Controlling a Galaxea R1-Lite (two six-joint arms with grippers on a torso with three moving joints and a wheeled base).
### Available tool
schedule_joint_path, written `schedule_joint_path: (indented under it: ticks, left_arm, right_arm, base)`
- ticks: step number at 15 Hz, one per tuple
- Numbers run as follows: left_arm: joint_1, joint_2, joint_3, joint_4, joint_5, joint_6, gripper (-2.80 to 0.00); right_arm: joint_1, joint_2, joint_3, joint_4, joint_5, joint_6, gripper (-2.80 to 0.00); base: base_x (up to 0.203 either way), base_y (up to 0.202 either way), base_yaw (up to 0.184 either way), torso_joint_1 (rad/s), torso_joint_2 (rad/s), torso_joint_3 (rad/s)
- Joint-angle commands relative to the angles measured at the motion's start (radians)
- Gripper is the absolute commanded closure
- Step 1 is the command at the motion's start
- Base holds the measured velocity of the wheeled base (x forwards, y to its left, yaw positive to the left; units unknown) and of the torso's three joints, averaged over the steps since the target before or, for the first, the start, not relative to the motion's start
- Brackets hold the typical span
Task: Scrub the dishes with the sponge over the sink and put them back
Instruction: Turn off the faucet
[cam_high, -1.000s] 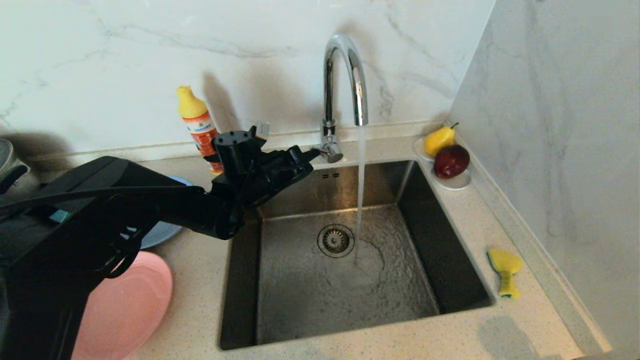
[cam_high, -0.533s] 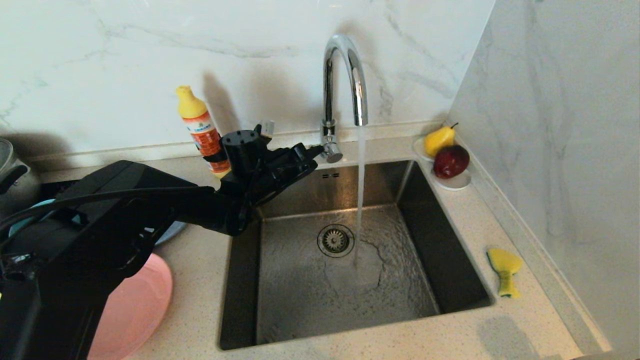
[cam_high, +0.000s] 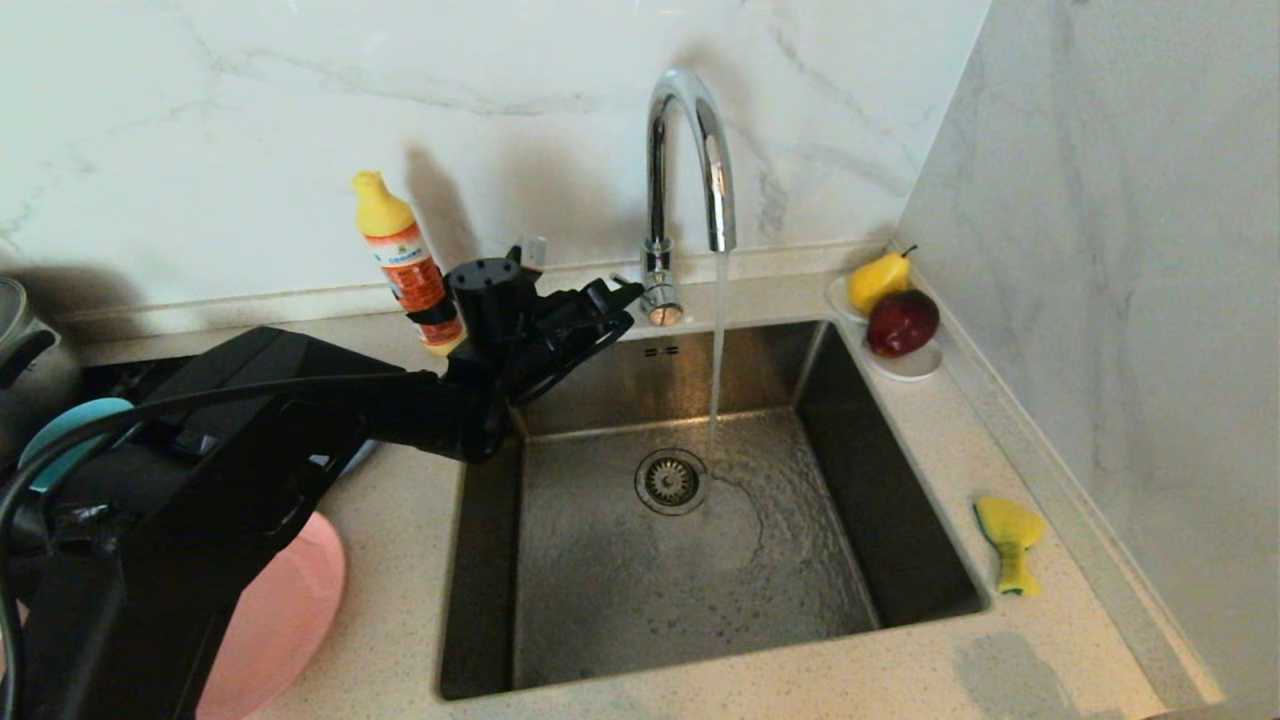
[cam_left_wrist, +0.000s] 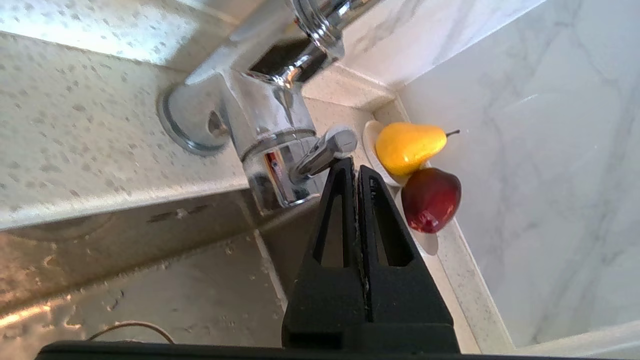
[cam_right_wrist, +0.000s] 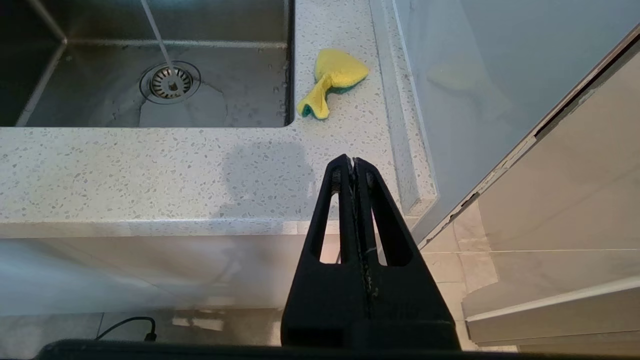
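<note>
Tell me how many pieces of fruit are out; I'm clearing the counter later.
2: a yellow pear and a dark red apple, touching on the white saucer at the sink's far right corner. Nothing hints at more.

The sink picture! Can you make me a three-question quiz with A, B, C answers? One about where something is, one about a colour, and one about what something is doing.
1. Where is the sponge?
A. In the sink
B. On the counter right of the sink
C. In a gripper

2. What colour is the pear on the saucer?
A. Yellow
B. Green
C. Blue

3. What is the tap doing?
A. Turned off
B. Running water into the sink
C. Lying broken in the sink

Answers: B, the sponge lies flat on the speckled counter, with no gripper near it. A, the pear is yellow, beside a dark red apple. B, a thin stream falls from the spout beside the drain, while the shut left gripper is at the tap's lever.
</note>
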Motion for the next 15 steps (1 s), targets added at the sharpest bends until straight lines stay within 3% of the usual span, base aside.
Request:
schedule_joint_path:
  ticks: [1, 5, 8, 11, 15]
  left_arm:
    - [0.011, 0.009, -0.021, -0.004, -0.001, -0.005, 0.00]
    - [0.023, 0.006, -0.047, 0.028, 0.029, -0.005, 0.00]
    - [0.022, -0.034, 0.007, 0.023, 0.055, -0.007, 0.00]
    - [0.010, -0.185, 0.188, -0.019, 0.066, -0.010, 0.00]
    - [0.000, -0.508, 0.472, -0.067, 0.075, 0.004, 0.00]
  right_arm:
    - [0.001, 0.000, 0.000, 0.000, 0.000, 0.000, 0.00]
    - [0.001, 0.000, 0.000, 0.000, 0.002, 0.000, 0.00]
    - [0.001, 0.000, 0.000, 0.000, 0.002, 0.000, 0.00]
    - [0.001, 0.000, 0.000, 0.000, 0.000, 0.000, 0.00]
    - [0.001, 0.000, 0.000, 0.000, 0.001, 0.000, 0.00]
  base:
    - [0.000, 0.000, 0.000, 0.000, 0.00, 0.000]
    - [0.000, 0.000, 0.000, 0.000, 0.00, 0.000]
    - [0.000, 0.000, 0.000, 0.000, 0.00, 0.000]
    - [0.000, 0.000, 0.000, 0.000, 0.00, 0.000]
    - [0.000, 0.000, 0.000, 0.000, 0.00, 0.000]
